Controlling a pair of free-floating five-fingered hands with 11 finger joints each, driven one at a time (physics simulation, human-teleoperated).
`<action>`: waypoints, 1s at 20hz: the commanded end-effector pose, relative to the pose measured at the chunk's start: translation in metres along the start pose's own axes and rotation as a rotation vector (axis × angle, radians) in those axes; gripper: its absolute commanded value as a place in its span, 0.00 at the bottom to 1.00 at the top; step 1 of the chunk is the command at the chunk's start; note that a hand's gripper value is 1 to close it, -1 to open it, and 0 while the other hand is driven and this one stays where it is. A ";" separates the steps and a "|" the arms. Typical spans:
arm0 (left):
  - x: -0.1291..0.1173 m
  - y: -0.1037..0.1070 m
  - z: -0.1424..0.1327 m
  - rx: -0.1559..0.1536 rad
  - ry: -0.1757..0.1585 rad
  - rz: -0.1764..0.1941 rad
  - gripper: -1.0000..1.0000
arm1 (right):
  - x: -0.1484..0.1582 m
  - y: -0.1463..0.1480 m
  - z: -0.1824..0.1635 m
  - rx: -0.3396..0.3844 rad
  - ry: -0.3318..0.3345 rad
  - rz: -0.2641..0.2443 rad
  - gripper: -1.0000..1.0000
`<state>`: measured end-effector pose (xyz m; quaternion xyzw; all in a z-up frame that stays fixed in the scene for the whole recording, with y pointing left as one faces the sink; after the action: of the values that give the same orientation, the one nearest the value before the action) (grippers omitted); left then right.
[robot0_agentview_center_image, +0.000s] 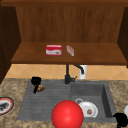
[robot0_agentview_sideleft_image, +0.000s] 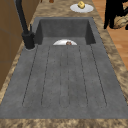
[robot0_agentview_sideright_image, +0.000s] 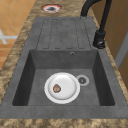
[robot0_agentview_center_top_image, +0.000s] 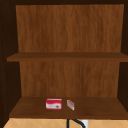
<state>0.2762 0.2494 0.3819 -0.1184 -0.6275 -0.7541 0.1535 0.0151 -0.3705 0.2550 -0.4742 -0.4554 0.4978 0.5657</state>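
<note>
My left hand (robot0_agentview_center_image: 36, 81) hangs in front of the sink's left part, its fingers curled down round a brown bread roll (robot0_agentview_center_image: 41, 88). The left side view has my right hand (robot0_agentview_sideleft_image: 113, 11) at the top right, out past the counter's front edge. My right hand (robot0_agentview_center_image: 121, 119) floats at the counter's front right corner. A white plate (robot0_agentview_center_image: 85, 106) with a small brown morsel (robot0_agentview_center_image: 89, 112) lies in the basin (robot0_agentview_sideright_image: 40, 75). A big red ball (robot0_agentview_center_image: 67, 115) sits at the bottom middle, across the sink's front rim.
A black faucet (robot0_agentview_center_image: 67, 74) stands behind the sink. The ribbed drainboard (robot0_agentview_sideleft_image: 65, 77) is bare. A red-rimmed plate (robot0_agentview_center_image: 4, 105) lies on the left counter, and a white plate with a yellow item (robot0_agentview_sideleft_image: 81, 7) on the right. The shelf (robot0_agentview_center_image: 100, 56) carries a red box (robot0_agentview_center_image: 53, 50) and a small pink box (robot0_agentview_center_image: 70, 50).
</note>
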 end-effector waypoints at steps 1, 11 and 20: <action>0.008 0.011 -0.028 -0.011 0.008 -0.019 1.00 | 0.000 0.000 0.000 0.000 0.000 0.000 0.50; 0.020 0.029 -0.104 -0.012 0.017 -0.019 1.00 | 0.000 0.000 0.000 0.000 0.000 0.000 0.50; 0.019 0.024 -0.171 -0.005 0.032 -0.004 1.00 | 0.000 0.000 0.000 0.000 0.000 0.000 0.50</action>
<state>0.2705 0.0956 0.3854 -0.1158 -0.6239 -0.7574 0.1540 0.0151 -0.3705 0.2550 -0.4742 -0.4554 0.4978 0.5657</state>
